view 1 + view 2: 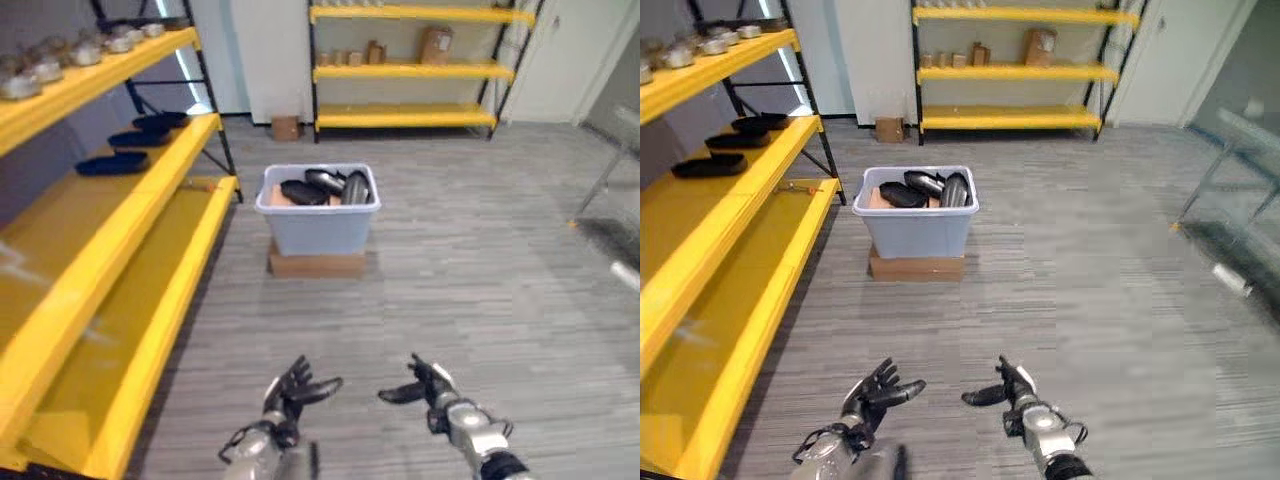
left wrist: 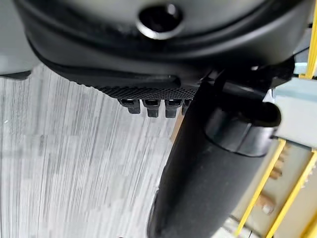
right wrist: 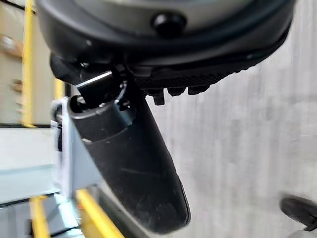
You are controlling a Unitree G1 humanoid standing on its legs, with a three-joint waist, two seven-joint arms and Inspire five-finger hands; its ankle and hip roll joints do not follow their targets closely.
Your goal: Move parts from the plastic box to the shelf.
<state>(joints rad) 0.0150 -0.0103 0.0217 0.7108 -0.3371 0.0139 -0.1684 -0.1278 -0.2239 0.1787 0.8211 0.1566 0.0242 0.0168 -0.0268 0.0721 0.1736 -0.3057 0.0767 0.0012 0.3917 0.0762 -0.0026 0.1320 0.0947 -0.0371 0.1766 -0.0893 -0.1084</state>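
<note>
Both hands sit low at 6 o'clock in the eye views, nearest the camera, over bare floor (image 1: 480,300). Left hand (image 1: 291,390) has fingers spread and loosely straight, thumb out toward 3 o'clock, nothing in it. Right hand (image 1: 425,384) likewise relaxed and empty, thumb pointing toward 9 o'clock at the left hand; the two are near but apart. In the wrist views each thumb stands straight out from the palm, with nothing against it.

Largest item: yellow shelf (image 1: 130,250) with black uprights, running along the 9 o'clock side up toward 11. Top level carries a row of small pale round items (image 1: 60,60), too blurred to identify. Middle level holds three dark flat parts (image 1: 135,140) laid in a line, apart from one another. Lowest level mostly bare.

Second yellow shelf (image 1: 410,70) at 12 o'clock against the far wall, with brown packages (image 1: 436,42) on it.

Box (image 1: 318,215), pale plastic, stands at centre toward 12 o'clock, well apart from both hands, resting on a flat cardboard base (image 1: 317,265). Inside it lie several dark parts (image 1: 325,186), heaped and overlapping at rim height.

Small carton (image 1: 286,127) on the floor beyond the box.
</note>
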